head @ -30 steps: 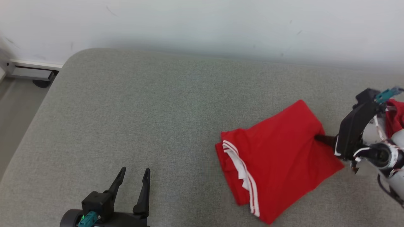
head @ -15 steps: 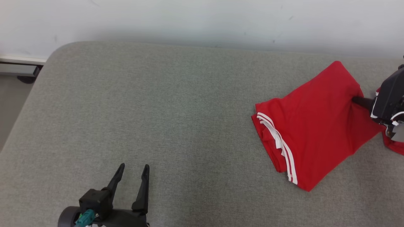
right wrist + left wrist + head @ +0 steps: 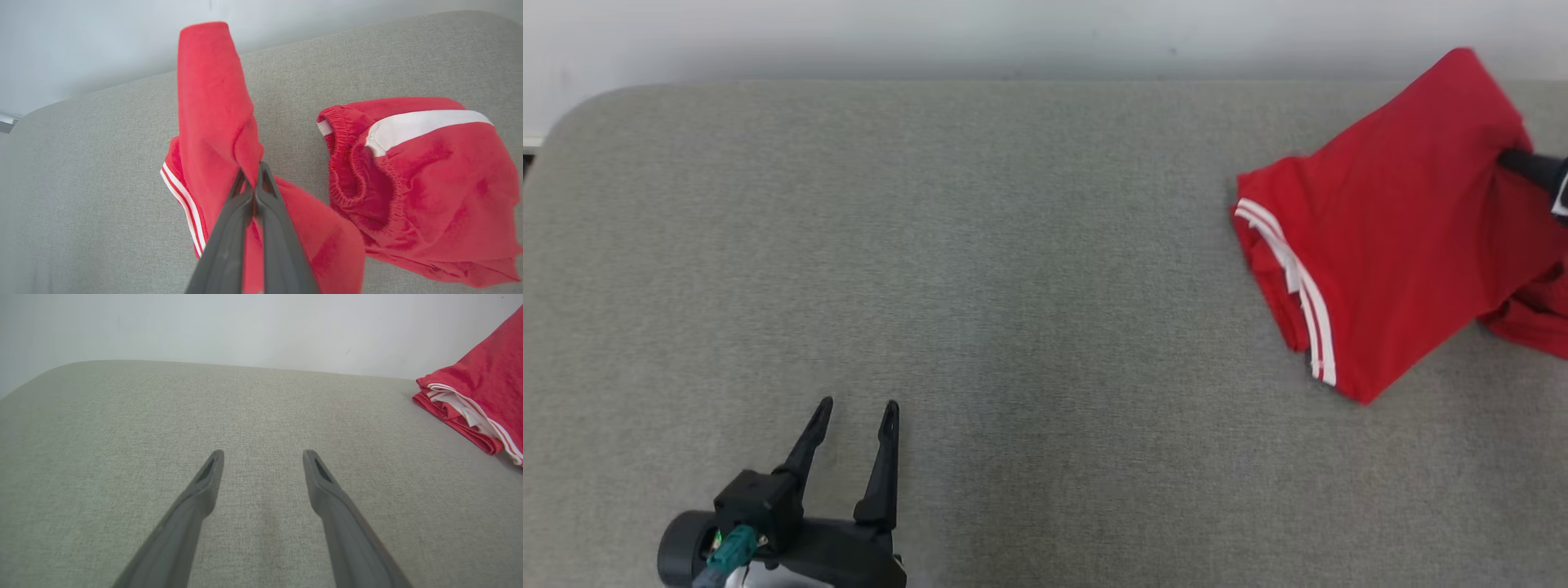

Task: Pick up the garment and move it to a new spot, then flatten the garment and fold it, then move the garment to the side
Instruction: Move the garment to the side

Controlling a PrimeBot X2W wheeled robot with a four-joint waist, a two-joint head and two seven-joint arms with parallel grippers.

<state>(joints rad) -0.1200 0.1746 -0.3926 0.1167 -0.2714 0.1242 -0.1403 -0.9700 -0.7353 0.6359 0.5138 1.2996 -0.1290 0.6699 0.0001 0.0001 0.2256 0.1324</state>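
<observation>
The garment (image 3: 1380, 237) is a folded red piece with white stripes along one hem, at the far right of the grey cushion. My right gripper (image 3: 251, 173) is shut on its red cloth, pinching a fold that stands up above the fingers; the same gripper (image 3: 1515, 159) shows at the head view's right edge, fingers buried in the cloth. The garment (image 3: 212, 122) slopes down from the pinch with its striped hem low. My left gripper (image 3: 854, 412) stands open at the lower left, nothing between its fingers (image 3: 204, 486), far from the garment (image 3: 478, 400).
A second bunched red piece with a white band and elastic waist (image 3: 421, 179) lies beside the held garment, also at the right edge (image 3: 1535, 318). The grey cushion (image 3: 980, 269) ends at a pale wall (image 3: 931, 33) behind, with a rounded corner at the far left.
The whole head view has shifted, so the camera moved. The garment, still pinched by my right gripper, now lies nearer the back right of the cushion. The left gripper stays open.
</observation>
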